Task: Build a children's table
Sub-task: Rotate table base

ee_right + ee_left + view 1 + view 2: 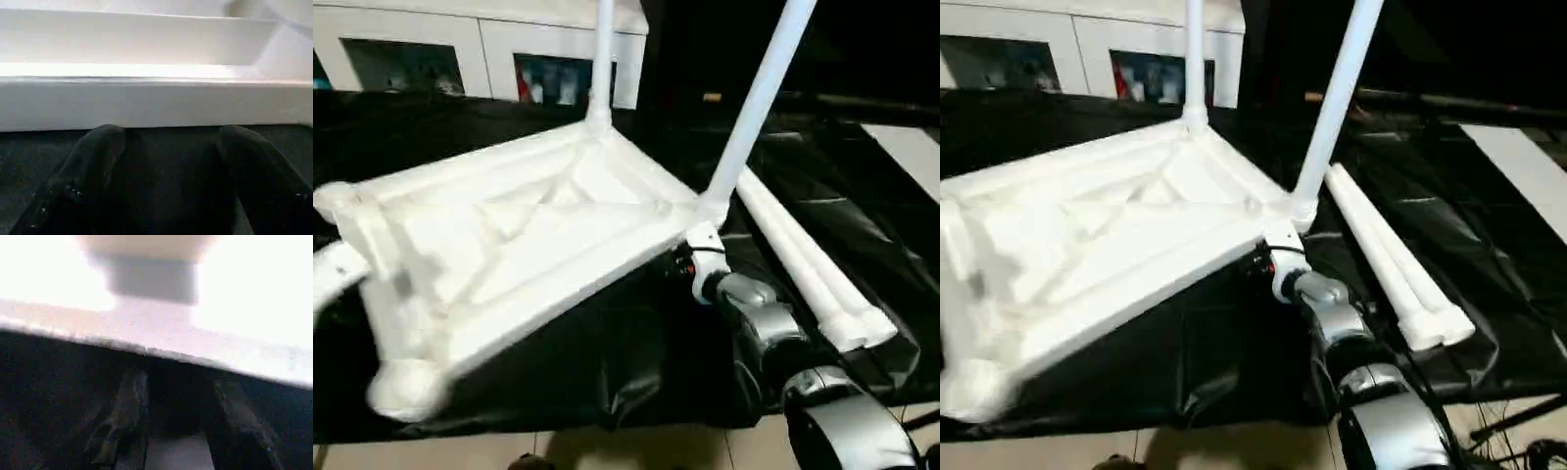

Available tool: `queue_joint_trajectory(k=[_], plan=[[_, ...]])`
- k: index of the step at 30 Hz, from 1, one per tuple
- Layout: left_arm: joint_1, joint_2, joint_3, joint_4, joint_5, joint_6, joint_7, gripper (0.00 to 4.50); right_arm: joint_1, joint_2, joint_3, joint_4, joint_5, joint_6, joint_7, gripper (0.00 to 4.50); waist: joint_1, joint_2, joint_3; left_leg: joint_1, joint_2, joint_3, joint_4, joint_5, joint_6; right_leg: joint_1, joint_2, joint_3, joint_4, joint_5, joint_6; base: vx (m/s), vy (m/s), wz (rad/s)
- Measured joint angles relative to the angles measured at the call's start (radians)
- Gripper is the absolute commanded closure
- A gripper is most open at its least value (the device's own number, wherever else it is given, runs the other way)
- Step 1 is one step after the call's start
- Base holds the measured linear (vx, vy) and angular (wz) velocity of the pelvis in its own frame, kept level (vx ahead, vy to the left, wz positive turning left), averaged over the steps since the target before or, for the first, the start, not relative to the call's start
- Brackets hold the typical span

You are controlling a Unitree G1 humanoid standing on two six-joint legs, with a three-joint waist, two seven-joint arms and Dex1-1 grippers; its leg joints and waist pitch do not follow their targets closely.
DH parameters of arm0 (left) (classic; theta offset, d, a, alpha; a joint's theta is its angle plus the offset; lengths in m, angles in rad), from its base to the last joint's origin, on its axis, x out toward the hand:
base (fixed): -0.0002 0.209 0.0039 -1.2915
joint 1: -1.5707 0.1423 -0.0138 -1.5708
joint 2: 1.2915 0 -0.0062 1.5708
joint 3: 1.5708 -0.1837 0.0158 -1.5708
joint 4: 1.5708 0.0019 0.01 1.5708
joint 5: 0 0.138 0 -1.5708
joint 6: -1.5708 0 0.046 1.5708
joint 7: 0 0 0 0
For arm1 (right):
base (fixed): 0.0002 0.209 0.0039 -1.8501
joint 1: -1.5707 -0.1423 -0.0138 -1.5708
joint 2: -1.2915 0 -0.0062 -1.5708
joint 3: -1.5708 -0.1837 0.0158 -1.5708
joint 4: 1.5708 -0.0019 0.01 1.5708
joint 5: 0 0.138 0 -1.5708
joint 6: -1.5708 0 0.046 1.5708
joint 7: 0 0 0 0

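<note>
The upturned table top (pixel 519 245), tilted across the frame's left, carries two legs (pixel 759 98) upright; two spare legs (pixel 803 259) lie right. Right fingers (pixel 105 166) spread wide beside its rim, left fingers (pixel 124 416) narrower, holding nothing visible

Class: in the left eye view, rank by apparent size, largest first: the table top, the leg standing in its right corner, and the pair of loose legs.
1. Table top
2. and 3. Standing leg and loose legs: too alike to rank; the standing leg runs out of the picture.
</note>
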Motion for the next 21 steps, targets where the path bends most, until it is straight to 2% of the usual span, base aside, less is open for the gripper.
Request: queue_joint_trajectory(k=[5, 8, 12, 20, 21], plan=[[-0.004, -0.075, -0.027, -0.070, -0.068, 0.000, -0.057, 2.76, -0.005, 0.007, 0.000, 0.022, 0.000, -0.041, 0.041, 0.90, -0.001, 0.000, 0.000, 0.000, 0.000, 0.000, 0.000, 0.000, 0.000, 0.000, 0.000, 0.000, 0.002, 0.001, -0.001, 0.000, 0.000, 0.00], [-0.026, -0.130, -0.078, -0.109, -0.103, 0.000, -0.091, 2.76, -0.005, 0.004, 0.001, 0.028, 0.000, -0.066, 0.077, 0.90, -0.001, 0.001, 0.001, 0.001, 0.000, 0.000, 0.000, 0.001, -0.001, -0.001, 0.000, 0.000, 0.004, 0.001, -0.001, 0.000, 0.000, 0.00], [-0.041, -0.169, -0.127, -0.156, -0.119, 0.003, -0.125, 2.76, -0.005, 0.011, 0.002, 0.028, 0.000, -0.092, 0.122, 0.90, -0.010, 0.002, 0.001, 0.001, 0.000, -0.001, 0.000, 0.001, -0.002, -0.001, 0.001, 0.000, 0.007, 0.001, -0.001, 0.000, 0.000, 0.00], [-0.103, -0.254, -0.223, -0.186, -0.136, 0.028, -0.180, 2.76, 0.010, 0.003, 0.003, 0.014, 0.000, -0.131, 0.197, 0.90, -0.011, 0.008, 0.005, 0.001, 0.001, -0.001, 0.001, 0.002, -0.002, -0.002, 0.001, 0.000, 0.009, 0.001, -0.002, 0.000, 0.000, 0.00], [-0.106, -0.257, -0.229, -0.188, -0.142, 0.030, -0.183, 2.77, 0.011, 0.001, 0.002, 0.012, 0.001, -0.130, 0.204, 0.73, -0.012, 0.008, 0.005, 0.001, 0.001, -0.001, 0.001, 0.002, -0.002, -0.002, 0.001, 0.000, 0.009, 0.001, -0.002, 0.000, 0.000, 0.00]])
